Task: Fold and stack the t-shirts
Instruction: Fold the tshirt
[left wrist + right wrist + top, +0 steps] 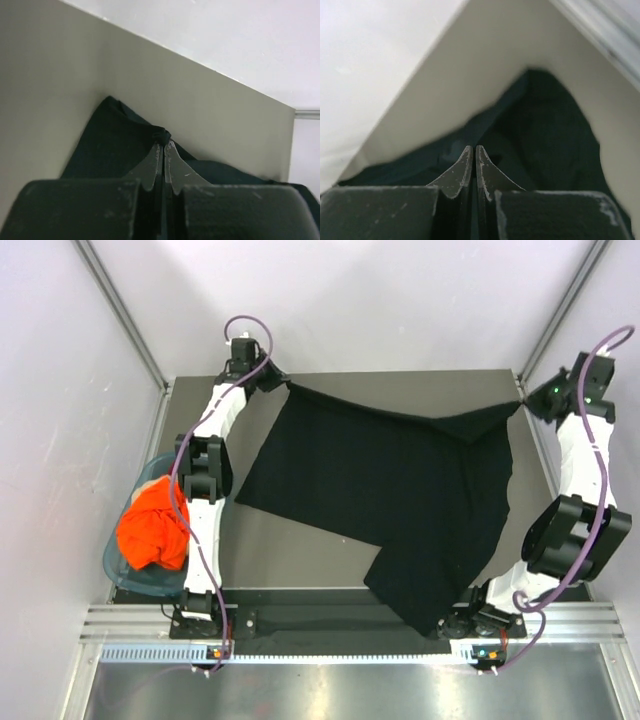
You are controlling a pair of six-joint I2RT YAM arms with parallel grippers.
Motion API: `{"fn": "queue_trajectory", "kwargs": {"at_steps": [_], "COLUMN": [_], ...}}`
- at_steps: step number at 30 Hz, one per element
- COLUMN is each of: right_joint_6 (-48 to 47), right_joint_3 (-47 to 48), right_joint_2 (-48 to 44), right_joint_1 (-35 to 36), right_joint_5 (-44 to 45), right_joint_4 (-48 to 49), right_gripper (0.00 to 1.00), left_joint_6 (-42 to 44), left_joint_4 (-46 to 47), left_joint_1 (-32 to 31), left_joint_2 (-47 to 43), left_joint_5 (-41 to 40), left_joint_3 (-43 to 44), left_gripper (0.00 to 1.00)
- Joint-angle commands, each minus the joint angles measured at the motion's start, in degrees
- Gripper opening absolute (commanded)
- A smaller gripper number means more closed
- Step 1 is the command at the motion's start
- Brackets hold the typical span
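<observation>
A large black t-shirt (400, 490) hangs spread across the table, held up by its two far corners. My left gripper (283, 383) at the far left is shut on one corner. In the left wrist view a small knot of black cloth (162, 135) is pinched at the tips of that gripper (163, 143). At the far right, my right gripper (522, 400) is shut on the other corner; in its wrist view the jaws (473, 148) stand together with dark cloth (545, 125) around them. The shirt's lower part trails off the near edge. An orange t-shirt (155, 525) lies crumpled in a basket.
The teal plastic basket (112, 565) sits on the table at its left edge beside the left arm. The dark table (290, 550) shows bare at the near left. Pale walls and metal posts close in the back and sides.
</observation>
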Motion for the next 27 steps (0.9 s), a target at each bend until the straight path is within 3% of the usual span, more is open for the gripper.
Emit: {"fn": "queue_trajectory", "kwargs": {"at_steps": [1, 12, 22, 27], "right_joint_6": [1.5, 0.8, -3.4, -5.2], "right_joint_3": [-4.5, -17.3, -17.4, -12.3], "right_joint_2": [-4.0, -10.5, -7.6, -7.2], "right_joint_1": [-0.1, -0.1, -0.8, -1.6], "right_joint_5": [-1.9, 0.1, 3.0, 4.6], "right_joint_4": [-2.7, -4.7, -5.9, -8.0], "right_gripper": [0.0, 0.0, 0.0, 0.0], "left_joint_6": [-2.4, -3.9, -4.8, -3.8], "left_joint_4": [-4.3, -9.8, -13.0, -13.7], "left_joint_1": [1.2, 1.7, 2.0, 2.0], "left_joint_2": [-4.2, -8.2, -8.1, -8.8], "left_joint_5": [2.5, 0.7, 0.0, -0.9], "left_joint_3": [-1.0, -8.6, -10.5, -9.4], "left_gripper": [0.0, 0.0, 0.0, 0.0]}}
